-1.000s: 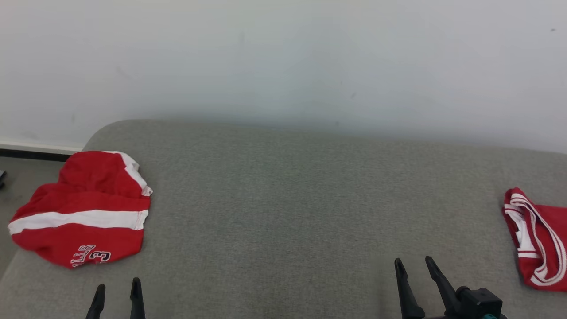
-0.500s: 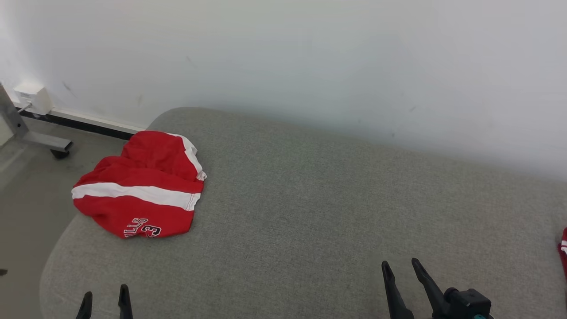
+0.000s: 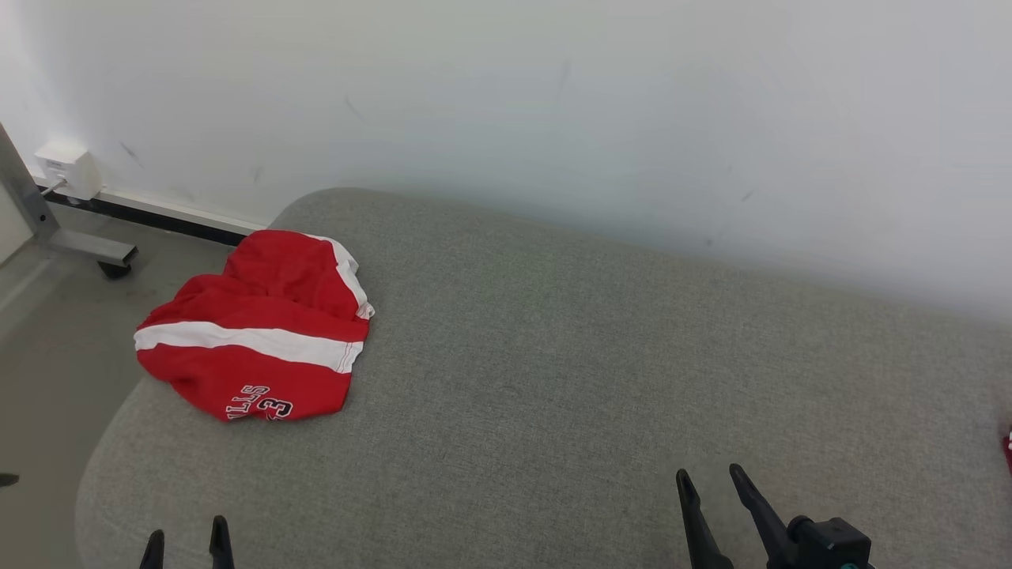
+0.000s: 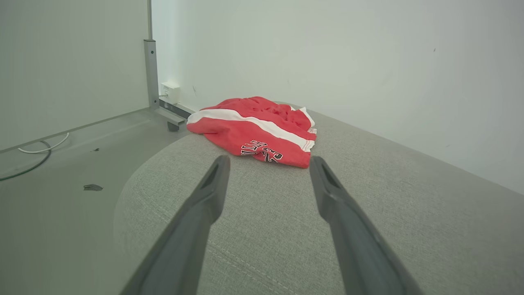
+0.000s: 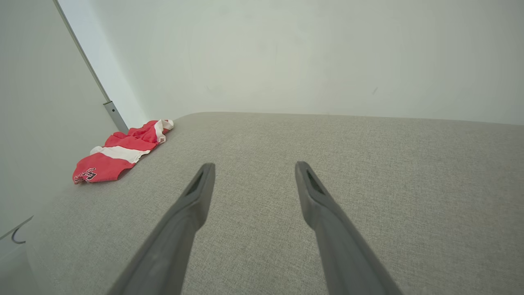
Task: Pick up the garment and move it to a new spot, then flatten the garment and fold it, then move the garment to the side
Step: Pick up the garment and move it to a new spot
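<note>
Red cloth with one broad white band, the garment lies crumpled at the far left corner of a grey woven cushion, its left side reaching the cushion's rounded edge above the floor. In the head view the heap is somewhat wider than it is deep, so its long axis runs left to right along the white band, which slopes slightly down toward the right. The hem with dark-outlined lettering and a numeral 3 faces the robot and reads sideways from there. A narrower, white-trimmed end points away, toward the pale wall. From the left wrist view the garment sits just beyond the fingertips, with the lettered edge nearest. From the right wrist view it is far off to the left. The left gripper hovers low at the cushion's near left, jaws spread wide with nothing between them. The right gripper is at the near right, well apart from the garment, its jaws likewise wide and empty over bare fabric. A metal leg on a caster stands on the floor by the wall, beside a small white box.
</note>
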